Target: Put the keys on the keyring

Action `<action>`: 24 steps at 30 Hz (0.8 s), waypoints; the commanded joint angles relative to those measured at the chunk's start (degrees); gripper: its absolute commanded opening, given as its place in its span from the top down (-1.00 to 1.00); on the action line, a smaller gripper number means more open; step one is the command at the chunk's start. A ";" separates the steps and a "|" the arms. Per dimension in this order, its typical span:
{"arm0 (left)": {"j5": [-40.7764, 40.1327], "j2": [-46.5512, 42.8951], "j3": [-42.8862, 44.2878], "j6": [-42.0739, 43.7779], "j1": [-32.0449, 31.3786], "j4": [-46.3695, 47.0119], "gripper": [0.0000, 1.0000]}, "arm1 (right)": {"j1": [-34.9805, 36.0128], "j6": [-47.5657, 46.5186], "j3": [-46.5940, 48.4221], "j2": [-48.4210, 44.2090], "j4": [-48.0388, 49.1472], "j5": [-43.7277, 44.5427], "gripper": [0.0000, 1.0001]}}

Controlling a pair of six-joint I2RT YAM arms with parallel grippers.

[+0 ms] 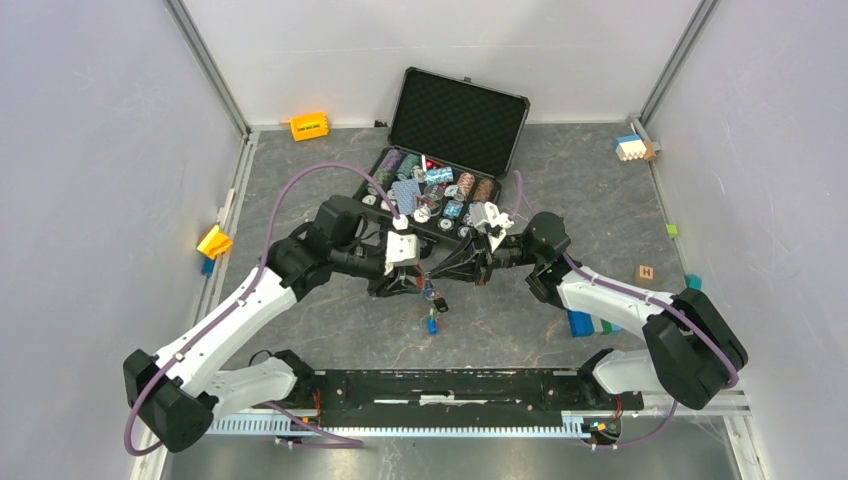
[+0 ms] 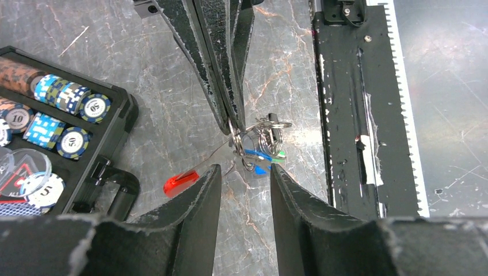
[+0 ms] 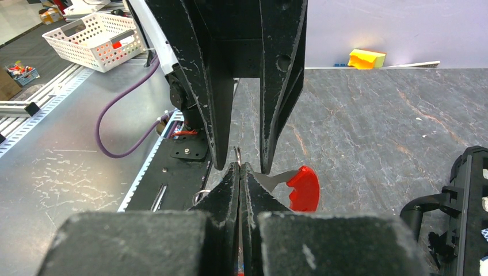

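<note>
right gripper [image 2: 231, 129] pressed together, pinching the keyring [image 2: 269, 138] above the table's [image 2: 172, 109] near-edge middle; blue and green keys [image 2: 259, 157] hang from it; left gripper [image 2: 244, 183] spread just beside them, i see nothing in it

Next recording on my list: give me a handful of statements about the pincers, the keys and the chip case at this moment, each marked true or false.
1. The right pincer is shut on the keyring. True.
2. The left pincer is clamped shut. False: its jaws stand apart, with nothing held between them.
3. The poker chip case has its lid closed. False: the lid stands open and the chips show in the tray.
4. Keys with blue and green caps hang right by the keyring. True.
</note>
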 commanded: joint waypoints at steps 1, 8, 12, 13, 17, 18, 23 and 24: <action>4.36 1.26 1.47 -1.93 -0.32 1.51 0.12 | -0.24 -0.58 1.67 -1.01 2.13 0.58 1.00; 5.04 1.67 1.49 -4.14 -0.32 3.66 0.13 | -0.29 -0.66 1.56 -1.09 2.05 0.55 1.00; 4.53 1.01 1.58 -5.54 -0.32 5.27 0.14 | -0.29 -0.81 1.55 -1.03 1.91 0.55 1.00; 4.56 0.91 1.66 -5.64 -0.32 5.34 0.15 | -0.32 -0.83 1.56 -1.07 1.88 0.56 1.00; 5.23 0.96 1.84 -6.09 -0.32 5.43 0.19 | -0.32 -0.91 1.56 -1.09 1.79 0.67 1.00; 5.32 0.90 1.85 -6.13 -0.32 5.43 0.21 | -0.28 -0.96 1.56 -1.08 1.79 0.67 1.00; 6.19 0.95 1.93 -6.45 -0.32 5.47 0.32 | -0.31 -1.16 1.56 -0.92 1.59 0.62 1.00; 6.26 0.95 1.94 -6.59 -0.31 5.43 0.34 | -0.31 -1.12 1.56 -0.81 1.53 0.62 1.00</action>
